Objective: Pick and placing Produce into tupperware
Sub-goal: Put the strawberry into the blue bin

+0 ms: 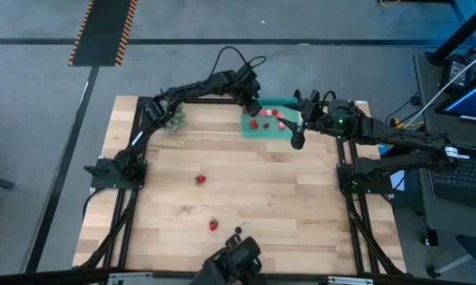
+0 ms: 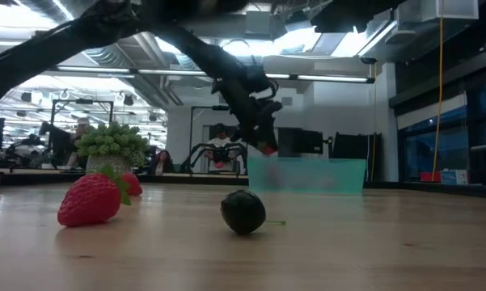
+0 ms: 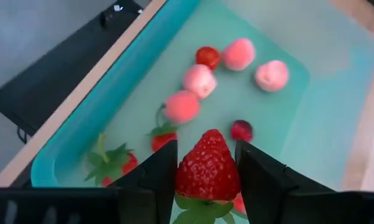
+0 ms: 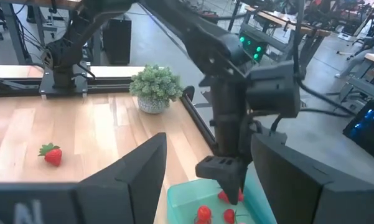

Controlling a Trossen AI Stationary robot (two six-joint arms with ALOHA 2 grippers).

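Above the shallow teal plastic tray (image 3: 99, 118), a red strawberry (image 3: 207, 167) held.
Left gripper (image 3: 206, 177) clamps it between both fingers; right gripper (image 4: 205, 180) hovers nearby, jaws wide.

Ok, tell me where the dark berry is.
In the high view the dark berry lies near the table's front edge, just right of a strawberry, far from the tray.

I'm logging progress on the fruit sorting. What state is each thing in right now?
Left claw: shut on a strawberry, above the teal tray.
Right claw: open, empty, by the tray's right end.
Teal tray: holds several red and pink pieces.
Two strawberries: lying loose on the table.
Dark berry: loose on the table.
Leafy clump: upright, untouched.
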